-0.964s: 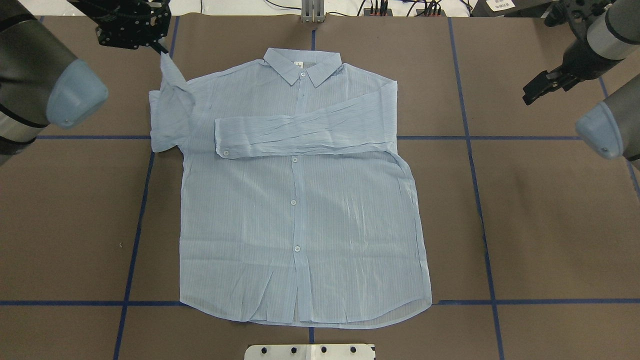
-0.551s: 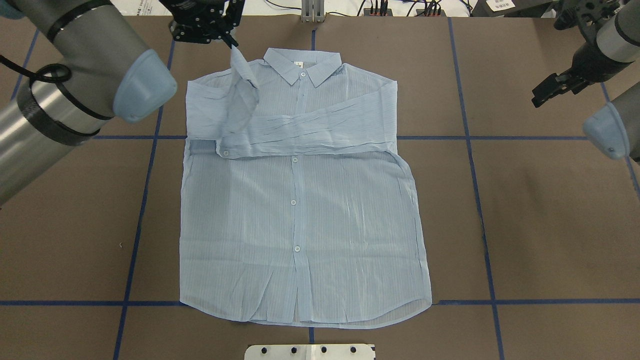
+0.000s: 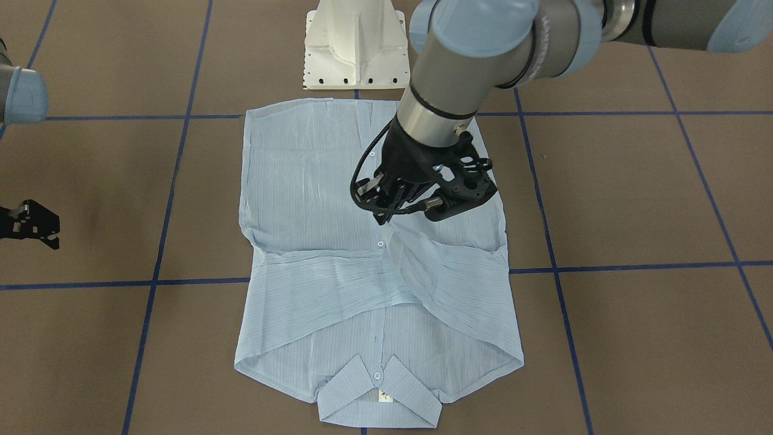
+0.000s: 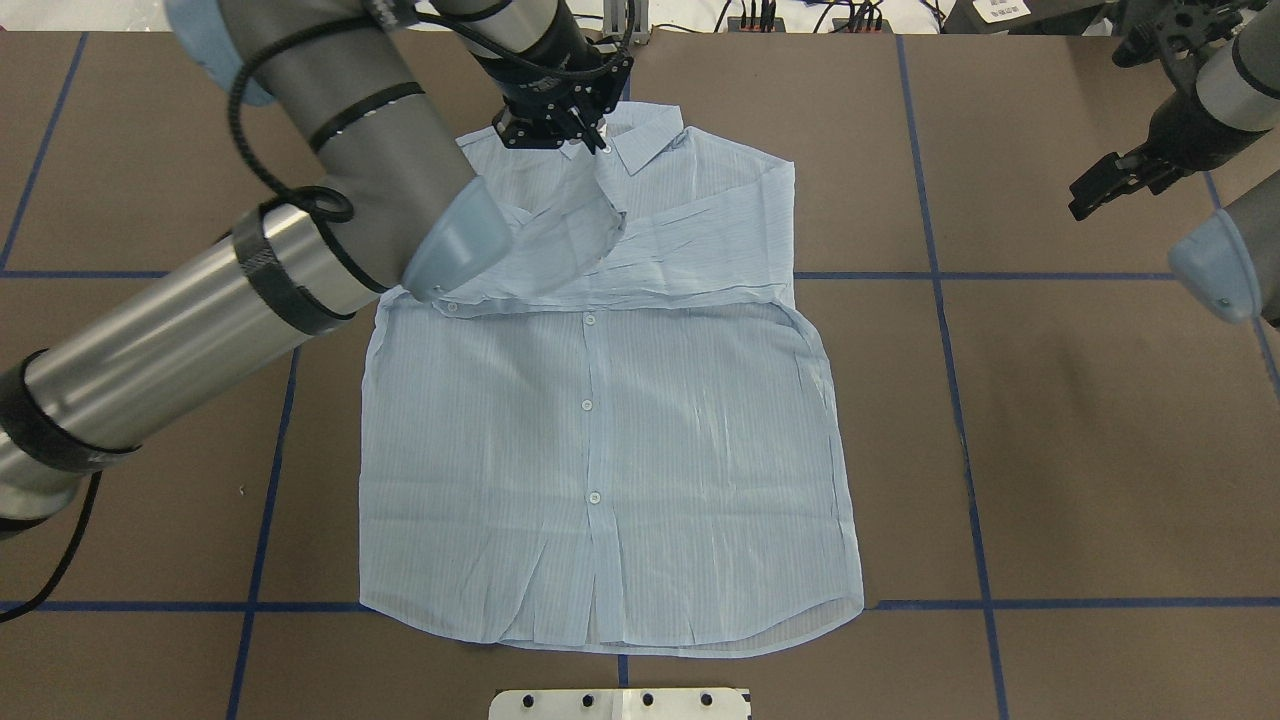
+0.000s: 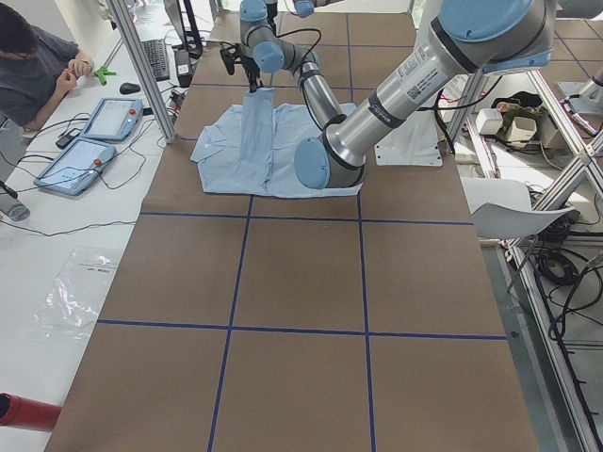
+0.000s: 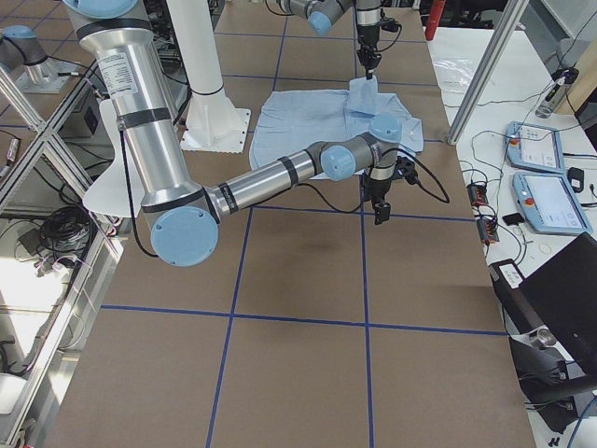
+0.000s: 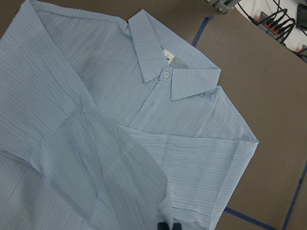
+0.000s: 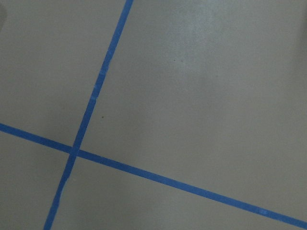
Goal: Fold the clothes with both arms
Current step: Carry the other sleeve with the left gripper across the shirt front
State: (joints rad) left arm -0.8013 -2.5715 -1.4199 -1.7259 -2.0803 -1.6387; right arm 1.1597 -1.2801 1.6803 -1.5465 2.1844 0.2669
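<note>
The light-blue striped shirt (image 4: 600, 450) lies flat, front up, collar at the far edge; it also shows in the front view (image 3: 314, 181) and the left wrist view (image 7: 192, 120). One sleeve (image 4: 700, 250) lies folded across the chest. My left gripper (image 4: 592, 140) is shut on the other sleeve's cuff and holds it lifted over the chest near the collar, so that sleeve (image 4: 565, 230) drapes down from it. The gripper also shows in the front view (image 3: 386, 219) and the left wrist view (image 7: 168, 225). My right gripper (image 4: 1085, 200) hovers open and empty off the shirt at the far right.
The brown table (image 4: 1100, 450) carries a grid of blue tape lines (image 4: 980, 540). The white pedestal base (image 3: 356, 48) stands at the robot's edge. An operator (image 5: 28, 66) and two tablets (image 5: 94, 141) are beyond the far edge.
My left gripper has carried the sleeve cuff rightward from beyond the shirt's right shoulder to over the collar and chest. The sleeve now drapes across the front. The right gripper barely moved.
</note>
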